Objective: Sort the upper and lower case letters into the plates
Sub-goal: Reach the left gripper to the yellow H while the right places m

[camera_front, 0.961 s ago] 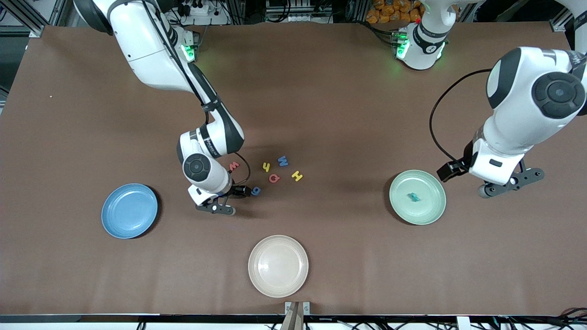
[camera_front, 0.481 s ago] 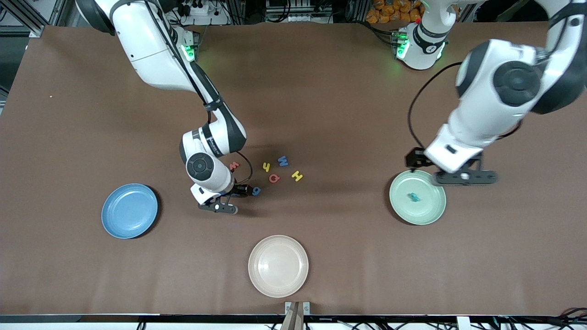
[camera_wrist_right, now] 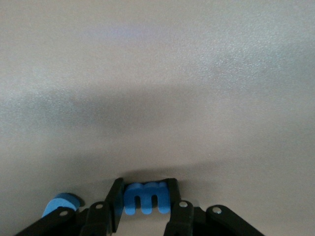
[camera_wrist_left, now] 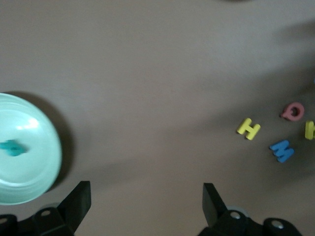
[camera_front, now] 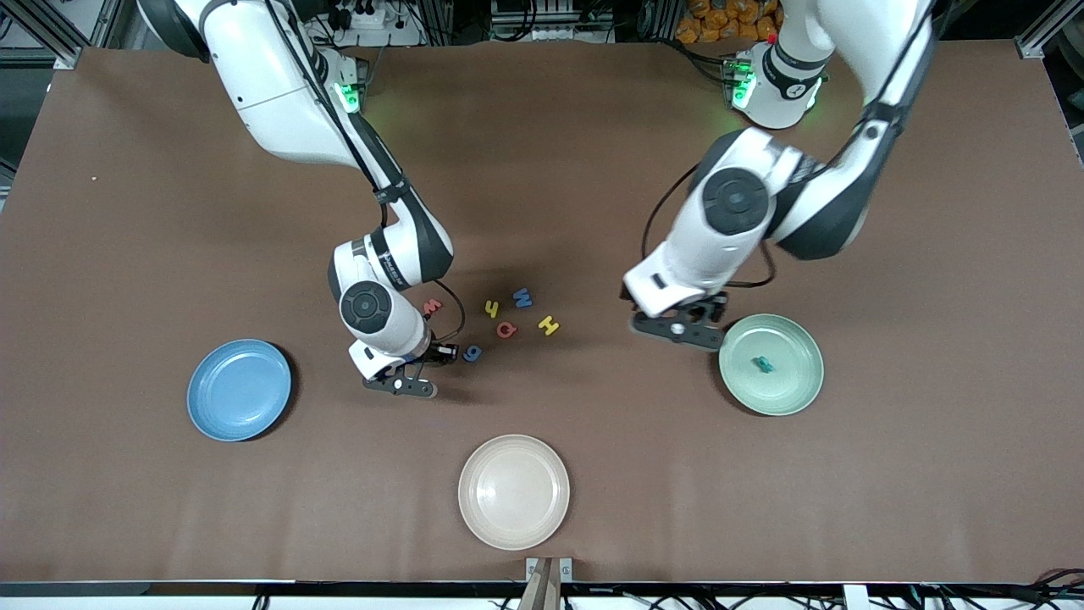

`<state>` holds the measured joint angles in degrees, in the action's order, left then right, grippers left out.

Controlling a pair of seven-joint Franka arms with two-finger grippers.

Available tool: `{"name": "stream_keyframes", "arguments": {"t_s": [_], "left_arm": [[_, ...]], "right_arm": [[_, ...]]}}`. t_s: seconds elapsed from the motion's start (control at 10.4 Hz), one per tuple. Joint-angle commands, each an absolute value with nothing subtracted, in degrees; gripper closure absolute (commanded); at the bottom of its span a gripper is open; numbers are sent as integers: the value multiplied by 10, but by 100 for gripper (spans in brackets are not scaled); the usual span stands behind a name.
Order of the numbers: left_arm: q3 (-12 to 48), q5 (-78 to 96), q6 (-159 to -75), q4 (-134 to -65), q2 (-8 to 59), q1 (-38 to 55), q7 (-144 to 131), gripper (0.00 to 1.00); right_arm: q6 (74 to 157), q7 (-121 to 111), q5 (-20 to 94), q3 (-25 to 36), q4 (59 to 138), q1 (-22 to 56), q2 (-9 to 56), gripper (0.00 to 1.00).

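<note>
Blue plate [camera_front: 239, 390] sits near the right arm's end, the right tool [camera_wrist_right: 145, 206] clamped on a blue letter m [camera_wrist_right: 145, 196] at the surface, and the left tool [camera_front: 677, 330], fingers apart, hangs just beside the mint plate [camera_front: 792, 394] holding a teal letter [camera_front: 765, 364].

One letter [camera_front: 765, 364] lies in a plate [camera_front: 796, 394].
</note>
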<state>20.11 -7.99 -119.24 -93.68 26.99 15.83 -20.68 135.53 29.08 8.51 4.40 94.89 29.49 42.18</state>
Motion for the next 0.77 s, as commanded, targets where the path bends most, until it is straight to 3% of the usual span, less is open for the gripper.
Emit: {"name": "stream_keyframes", "arguments": {"t_s": [0.0, 0.29, 0.48, 0.67], "left_arm": [[171, -99, -1242, -927, 314, 223, -200, 0], [126, -121, -1309, -897, 379, 301, -206, 0], [123, -121, -1331, -865, 416, 321, -204, 0], [80, -120, -1355, -839, 458, 374, -206, 0]], "right_arm": [[1349, 277, 79, 51, 944, 275, 421, 100], [1285, 141, 79, 82, 938, 221, 400, 100], [1264, 27, 80, 144, 934, 216, 396, 100], [1241, -77, 80, 195, 934, 215, 389, 100]]}}
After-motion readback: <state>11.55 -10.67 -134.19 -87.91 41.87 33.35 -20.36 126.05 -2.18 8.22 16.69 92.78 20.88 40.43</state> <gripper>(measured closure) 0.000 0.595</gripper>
